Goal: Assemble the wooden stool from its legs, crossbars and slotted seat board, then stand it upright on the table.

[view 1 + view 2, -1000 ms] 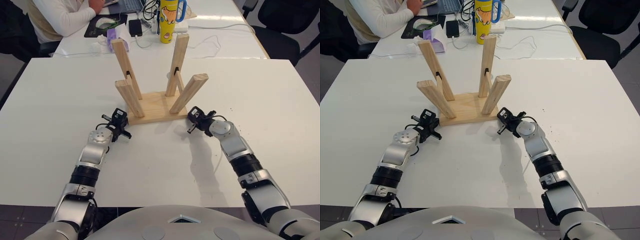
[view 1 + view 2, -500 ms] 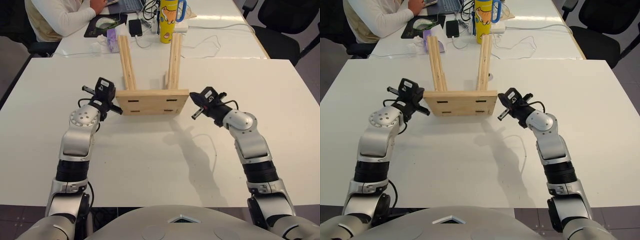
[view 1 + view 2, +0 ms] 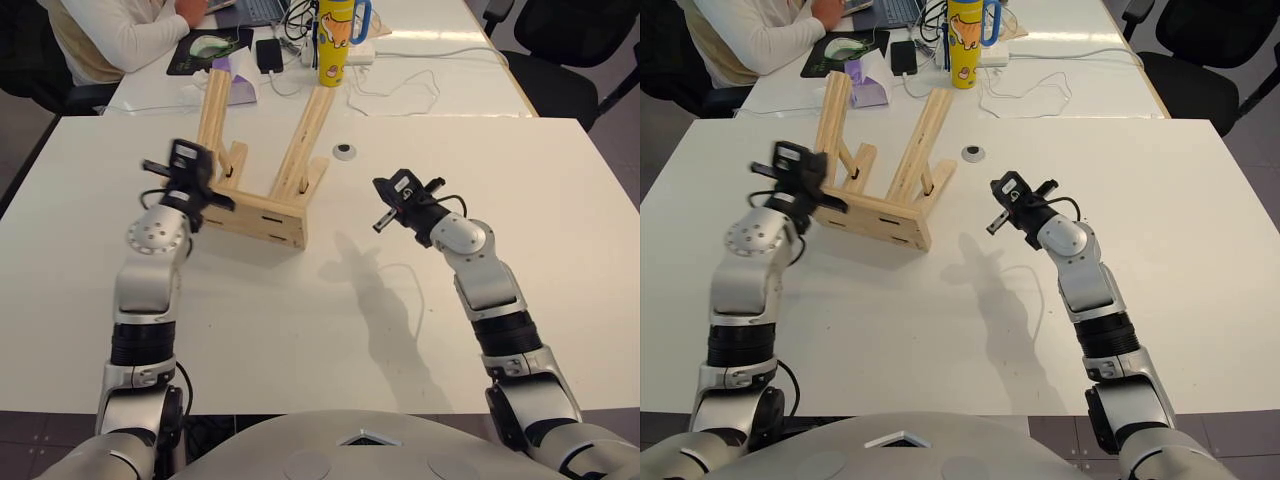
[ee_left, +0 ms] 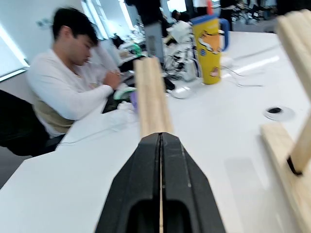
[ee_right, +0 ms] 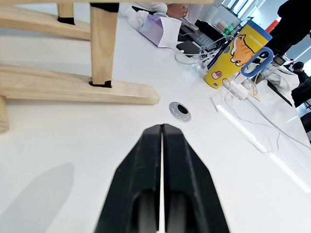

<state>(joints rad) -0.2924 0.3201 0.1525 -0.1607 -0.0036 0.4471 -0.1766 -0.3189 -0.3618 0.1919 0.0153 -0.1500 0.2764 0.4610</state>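
Our stool (image 3: 262,205) is tipped on its side near the far edge of the table (image 3: 300,330), just left of the middle. We've got our left gripper (image 4: 160,138) right beside it and our right gripper (image 5: 161,128) further off, both pinched closed, holding nothing.

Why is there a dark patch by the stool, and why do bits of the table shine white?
Left eye view: the stool blocks the room light, casting a grey shadow on the table in front of its seat board. Left wrist view: glare streaks on the tabletop beside the yellow cup. Right wrist view: white sheen on the tabletop.
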